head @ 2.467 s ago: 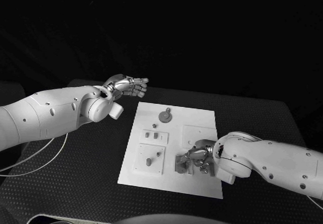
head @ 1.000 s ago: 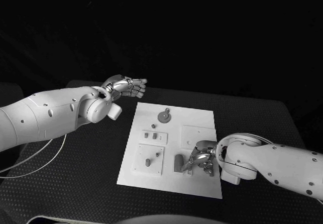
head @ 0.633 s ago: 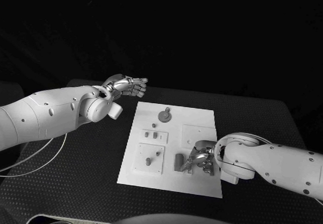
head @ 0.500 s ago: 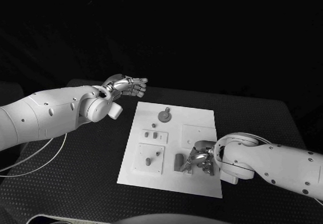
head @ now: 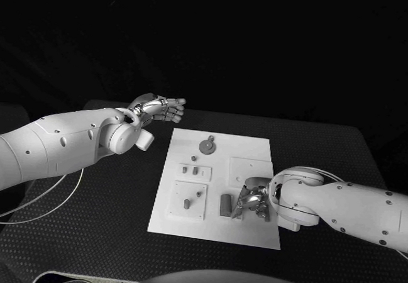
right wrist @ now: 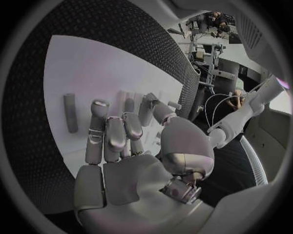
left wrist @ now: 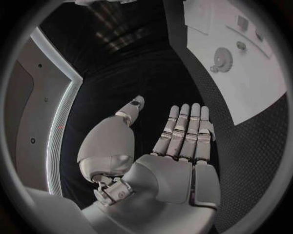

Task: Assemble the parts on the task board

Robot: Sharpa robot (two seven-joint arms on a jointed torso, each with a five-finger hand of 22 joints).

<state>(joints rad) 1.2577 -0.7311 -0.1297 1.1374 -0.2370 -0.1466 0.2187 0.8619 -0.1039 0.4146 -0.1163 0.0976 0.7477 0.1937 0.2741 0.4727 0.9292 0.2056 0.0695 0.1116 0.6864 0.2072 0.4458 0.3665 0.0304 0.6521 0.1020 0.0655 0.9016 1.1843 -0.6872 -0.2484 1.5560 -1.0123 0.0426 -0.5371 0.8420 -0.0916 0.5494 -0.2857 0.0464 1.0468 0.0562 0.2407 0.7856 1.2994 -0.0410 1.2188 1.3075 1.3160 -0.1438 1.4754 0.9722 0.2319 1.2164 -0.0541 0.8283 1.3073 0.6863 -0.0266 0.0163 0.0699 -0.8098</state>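
While my right hand [head: 254, 201] is hovering low over the task board [head: 249, 151], near its right edge and toward the near end, I am judging the risk to lie in its curled fingers [right wrist: 107, 131]: they are bent inward over the board, and I cannot tell whether they are pinching a part or closing on nothing. A loose bar-shaped part [head: 226, 204] is lying flat just beside those fingers, apart from them, and a careless sweep could be knocking it off its place or out across the surface [head: 339, 147]. My left hand [head: 160, 108] is holding nothing, fingers straight and together, beyond the board's far left corner, so it is steadying nothing if the board slides.
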